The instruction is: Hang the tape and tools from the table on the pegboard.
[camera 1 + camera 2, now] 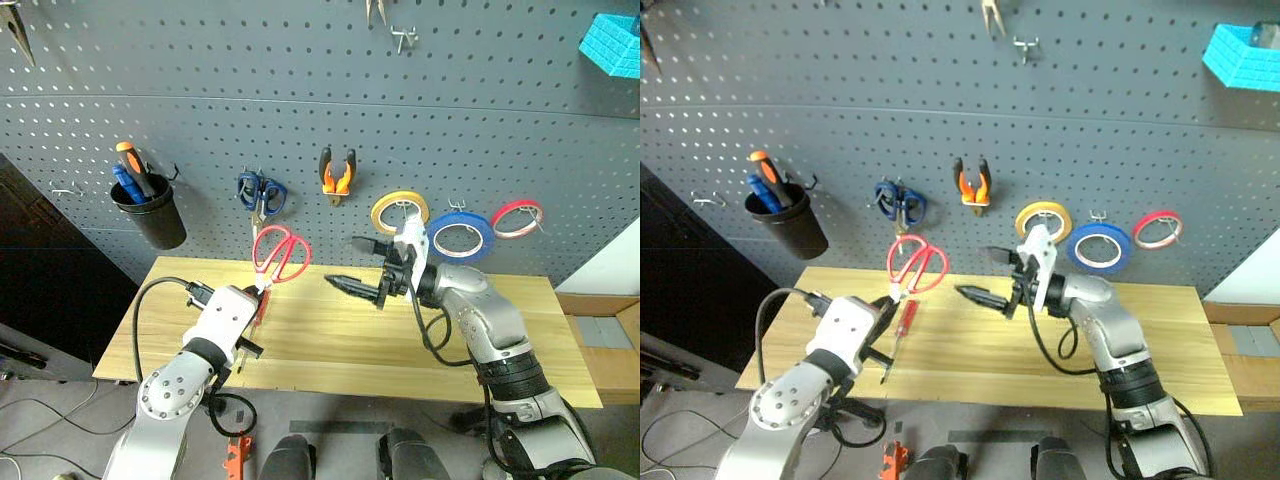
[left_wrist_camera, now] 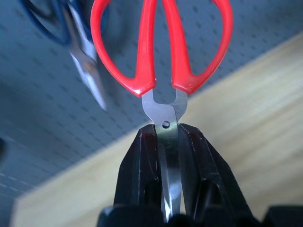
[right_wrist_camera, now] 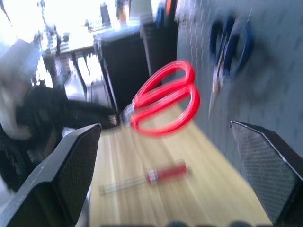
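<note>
1. The left gripper (image 2: 169,156) pinches the red scissors (image 1: 281,253) by the blades, handles up, lifted off the table (image 1: 520,340) in front of the pegboard (image 1: 300,90).
2. The right gripper (image 1: 365,270) hangs over the table with its fingers spread wide and holds nothing.
3. The red screwdriver (image 1: 904,322) lies on the table just beside the left gripper.
4. The pliers (image 1: 337,173) and the blue tape (image 1: 460,238) hang on the pegboard.

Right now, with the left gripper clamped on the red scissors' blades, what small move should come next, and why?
Probably carry the red-handled scissors up and toward the pegboard. The left gripper grips their blades with the handle loops pointing at the board, off the table. The right gripper hangs open beside them.
</note>
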You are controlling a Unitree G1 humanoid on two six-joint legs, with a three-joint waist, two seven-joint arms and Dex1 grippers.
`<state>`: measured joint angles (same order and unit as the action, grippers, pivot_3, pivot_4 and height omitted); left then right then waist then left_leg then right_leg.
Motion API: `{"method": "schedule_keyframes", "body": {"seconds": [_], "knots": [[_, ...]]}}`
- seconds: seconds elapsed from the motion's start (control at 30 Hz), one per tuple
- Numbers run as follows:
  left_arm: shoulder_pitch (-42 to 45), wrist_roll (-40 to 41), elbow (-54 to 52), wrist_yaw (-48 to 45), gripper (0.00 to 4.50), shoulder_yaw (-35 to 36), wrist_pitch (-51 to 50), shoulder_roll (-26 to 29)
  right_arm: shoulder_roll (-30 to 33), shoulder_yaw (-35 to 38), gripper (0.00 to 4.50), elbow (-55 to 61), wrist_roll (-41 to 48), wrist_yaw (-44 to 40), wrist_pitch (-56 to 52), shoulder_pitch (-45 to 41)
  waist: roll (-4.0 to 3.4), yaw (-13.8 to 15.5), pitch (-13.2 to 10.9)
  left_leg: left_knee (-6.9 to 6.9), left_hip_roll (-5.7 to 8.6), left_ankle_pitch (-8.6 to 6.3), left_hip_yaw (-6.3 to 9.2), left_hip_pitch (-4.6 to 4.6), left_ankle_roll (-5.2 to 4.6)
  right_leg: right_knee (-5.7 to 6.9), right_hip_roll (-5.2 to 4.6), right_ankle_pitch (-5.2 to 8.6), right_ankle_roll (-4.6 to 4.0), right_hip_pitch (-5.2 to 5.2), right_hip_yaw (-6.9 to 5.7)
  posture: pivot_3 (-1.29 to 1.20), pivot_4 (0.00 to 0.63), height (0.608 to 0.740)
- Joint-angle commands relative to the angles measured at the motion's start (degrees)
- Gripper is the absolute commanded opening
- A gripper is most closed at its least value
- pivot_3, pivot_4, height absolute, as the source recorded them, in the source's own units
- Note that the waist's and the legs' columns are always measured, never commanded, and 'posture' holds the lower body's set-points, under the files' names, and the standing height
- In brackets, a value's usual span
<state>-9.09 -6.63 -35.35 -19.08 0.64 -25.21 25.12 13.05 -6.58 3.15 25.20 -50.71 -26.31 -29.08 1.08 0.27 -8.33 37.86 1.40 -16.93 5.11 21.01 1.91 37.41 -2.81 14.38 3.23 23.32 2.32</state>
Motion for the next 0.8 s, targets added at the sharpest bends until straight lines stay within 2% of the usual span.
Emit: {"method": "schedule_keyframes", "body": {"seconds": [0.03,0.2,0.47,0.8], "knots": [[3.60,-1.93,-0.19,1.62,0.23,1.65,3.59,0.98,-2.57,3.04,4.50,4.21,5.21,4.24,-4.24,-2.88,0.03,0.14,0.54,0.00,0.01,0.00,-0.02,-0.04,0.00,0.00,0.03,0.00,0.00,-0.03,0.00,0.09,0.031,0.740],[10.23,-1.28,6.88,1.88,0.23,3.21,6.59,1.50,-4.00,3.02,4.50,4.08,6.19,5.99,-4.98,-4.77,0.01,0.52,2.03,0.01,0.07,0.00,-0.15,-0.11,0.01,0.02,0.25,-0.03,-0.05,-0.05,0.04,0.08,0.018,0.740],[13.32,-0.07,13.02,0.83,0.23,4.87,9.94,3.33,-3.24,1.78,4.50,4.84,5.11,6.15,-4.17,-3.77,0.02,0.48,2.79,0.03,-0.03,0.00,-0.37,-0.16,0.00,0.05,0.40,-0.05,-0.09,-0.05,0.15,0.05,0.010,0.740],[14.39,2.95,15.25,1.68,0.23,4.78,5.02,-1.02,-2.33,0.69,4.50,4.51,3.97,6.78,-3.06,-2.89,0.09,0.38,3.61,0.12,-0.04,0.00,-0.37,-0.21,-0.01,0.28,0.41,-0.06,-0.11,-0.02,0.21,0.05,0.016,0.740]]}}
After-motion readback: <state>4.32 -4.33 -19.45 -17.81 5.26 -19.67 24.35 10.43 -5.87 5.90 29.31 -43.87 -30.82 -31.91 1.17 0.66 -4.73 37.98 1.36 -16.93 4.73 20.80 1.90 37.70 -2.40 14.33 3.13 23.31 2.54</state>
